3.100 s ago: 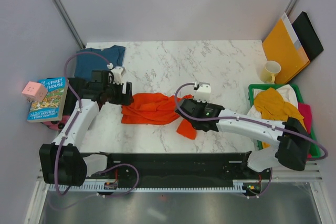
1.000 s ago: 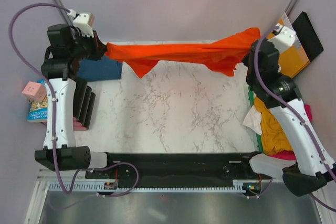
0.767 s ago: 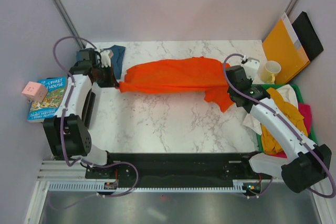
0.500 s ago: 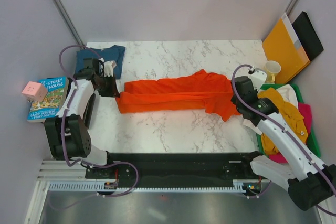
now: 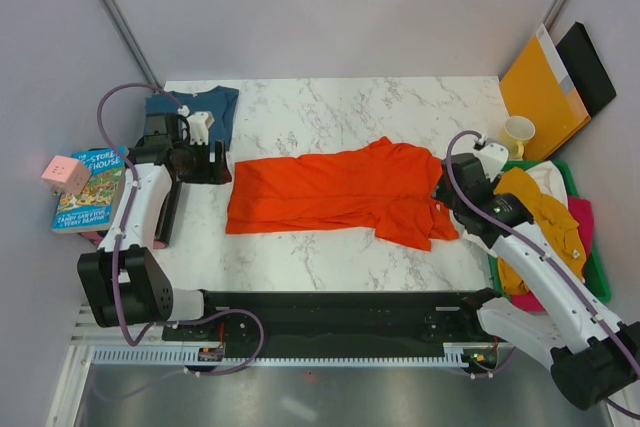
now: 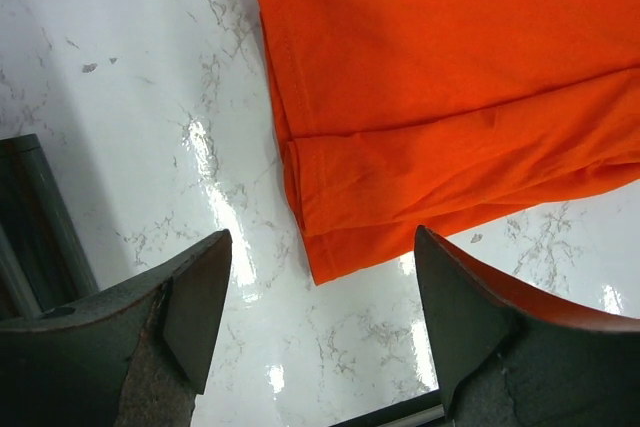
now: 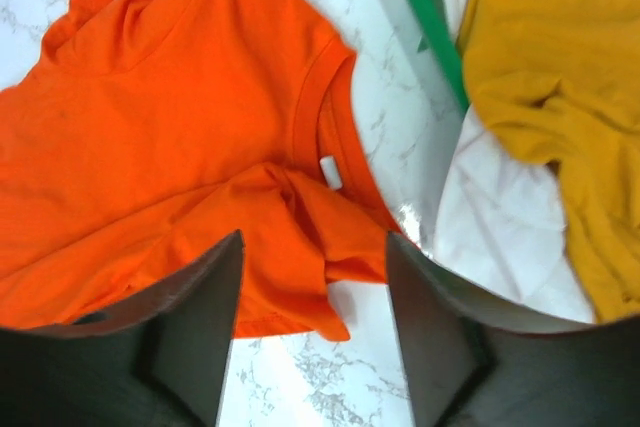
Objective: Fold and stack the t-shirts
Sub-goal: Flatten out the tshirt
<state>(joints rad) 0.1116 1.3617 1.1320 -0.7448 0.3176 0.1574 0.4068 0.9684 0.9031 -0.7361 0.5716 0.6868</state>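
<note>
The marble bench (image 5: 340, 107) carries the orange-red t-shirt (image 5: 330, 192) spread lengthwise across its middle, hem toward the left edge and collar toward the right. A teal t-shirt (image 5: 190, 112) lies folded at the far left corner. The green bin (image 7: 432, 32) at the right edge holds a mustard shirt (image 7: 540, 47) over a white one (image 7: 490, 227).

The left gripper (image 6: 320, 247) hovers over the hem end with its jaws apart and empty. The right gripper (image 7: 310, 247) hovers over the collar end, also spread and holding nothing.

Risk noted: the shirt is not lying flat. Folding it as it lies would likely press in the creases and give a lopsided fold. The collar end also sits just beside the bin, so a low grasp there could catch the white cloth.

The left wrist view shows the near hem corner doubled over on itself, which looks like a plain edge from above. The right wrist view shows a rucked sleeve below the collar and the small neck label (image 7: 331, 173). Only the overhead view shows the teal shirt.
</note>
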